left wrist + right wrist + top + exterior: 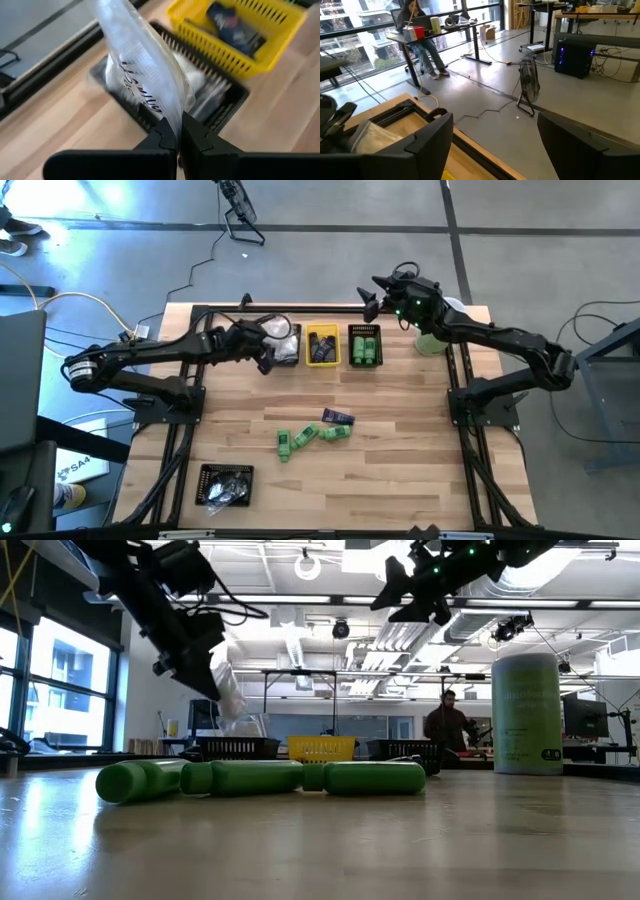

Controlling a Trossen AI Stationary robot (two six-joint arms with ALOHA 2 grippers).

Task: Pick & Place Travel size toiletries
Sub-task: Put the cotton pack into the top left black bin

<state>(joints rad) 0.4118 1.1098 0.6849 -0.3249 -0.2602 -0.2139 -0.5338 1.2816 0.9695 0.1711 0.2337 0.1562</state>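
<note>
My left gripper [268, 352] is shut on a white crinkly packet [142, 60], held over the far-left black bin [288, 352], which has more white packets [197, 77] in it. Beside it stand a yellow bin [322, 345] with dark blue tubes [231, 26] and a black bin [364, 345] with green bottles. Three green bottles [305, 437] and one dark blue tube [337, 417] lie on the table's middle. My right gripper [375, 295] hangs open, high over the far edge, with nothing between its fingers. My left gripper pinches the packet's end edge [176, 131] between its two fingertips [197, 140]. The fingers slant down from the table's left side. The packet [228, 690] is lifted clear and hangs slanting from the fingers above the black bin.
A big pale-green cylinder with a white lid [527, 715] stands at the far right, under my right arm. Another black bin [225, 483] with clear, crinkly plastic packets sits near the front left. Bare wood lies between the bins and the bottles. A person [447, 725] stands in the room behind.
</note>
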